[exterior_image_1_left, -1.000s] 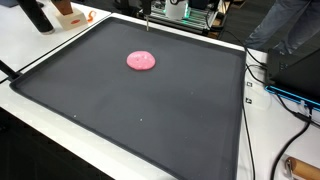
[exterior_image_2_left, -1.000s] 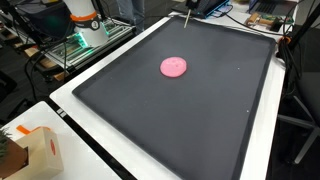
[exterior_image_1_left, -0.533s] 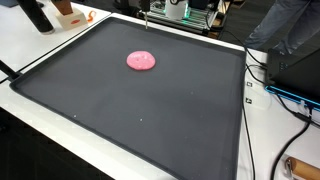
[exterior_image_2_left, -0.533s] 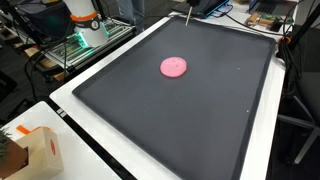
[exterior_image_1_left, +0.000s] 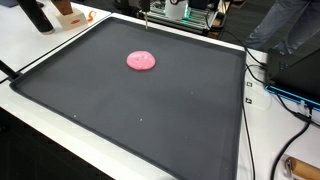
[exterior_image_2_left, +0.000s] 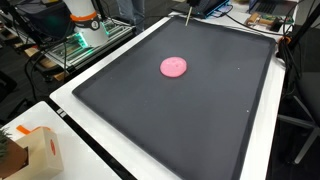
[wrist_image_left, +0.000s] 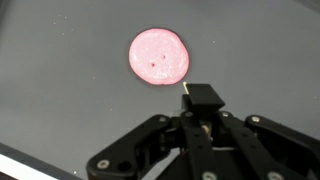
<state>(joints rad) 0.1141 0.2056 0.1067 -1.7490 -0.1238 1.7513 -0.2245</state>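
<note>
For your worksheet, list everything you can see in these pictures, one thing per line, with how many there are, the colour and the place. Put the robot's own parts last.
Pink disc: one, pink, round and flat, lying on the mat just ahead of the claw.
Mat: one, dark grey with a raised rim, covering most of the table.
Table: one, white, under the mat.
Cardboard box: one, tan, on the table corner outside the mat.
Cables: several, black and blue, beside the mat's edge.
Claw: one, black, over the mat near the disc, jaws looking closed together.
</note>
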